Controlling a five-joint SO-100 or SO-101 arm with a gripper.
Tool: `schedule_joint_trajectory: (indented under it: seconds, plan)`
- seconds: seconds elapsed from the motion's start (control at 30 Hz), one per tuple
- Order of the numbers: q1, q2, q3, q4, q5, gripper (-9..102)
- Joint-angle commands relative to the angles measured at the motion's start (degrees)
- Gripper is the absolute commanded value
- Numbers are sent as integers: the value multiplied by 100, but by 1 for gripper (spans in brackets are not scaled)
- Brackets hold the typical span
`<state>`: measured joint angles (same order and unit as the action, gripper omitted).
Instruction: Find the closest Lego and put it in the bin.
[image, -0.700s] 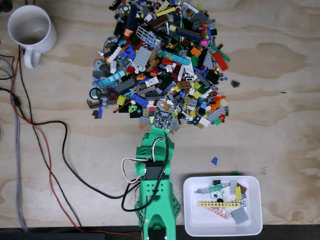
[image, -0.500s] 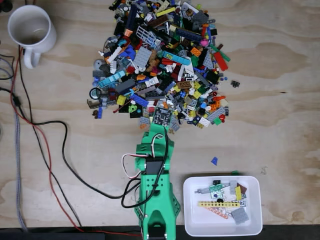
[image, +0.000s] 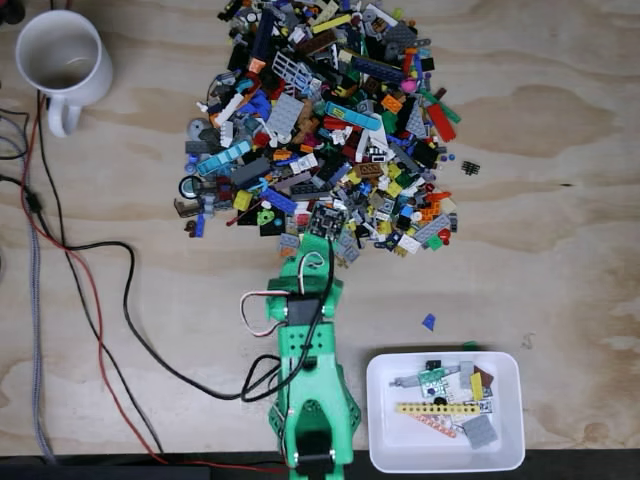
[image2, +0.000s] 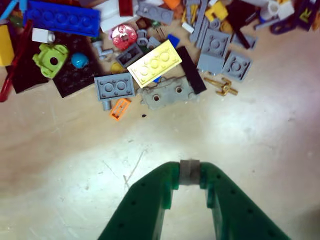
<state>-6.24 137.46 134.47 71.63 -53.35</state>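
My gripper (image2: 189, 172): clamped on a small grey Lego piece (image2: 189, 171).
Pile (image: 320, 120): at 12 o'clock.
Bin (image: 380, 440): at 4 o'clock of my arm.

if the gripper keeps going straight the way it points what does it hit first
Probably the grey piece with two holes at the near edge of the Lego pile, after bare table. The gripper holds a small grey brick; depth is uncertain.

Plywood table (image: 560, 200) (Lego pile (image: 320, 120), bin (image: 445, 460), mug (image: 62, 60)).
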Motion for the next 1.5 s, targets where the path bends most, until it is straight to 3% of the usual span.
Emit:
schedule_joint_trajectory:
  seconds: [0.0, 0.17, 0.4, 1.3, 1.47]
  plan:
    - [-413, -1222, -721, -404, 2461, 7]
    - [-483, -2725, -1529, -967, 4008, 17]
    - [-483, -3999, -2276, -1310, 4939, 22]
    - [-624, -4588, -1652, -1775, 4720, 15]
    - [-650, -4614, -1670, -1846, 4667, 2]
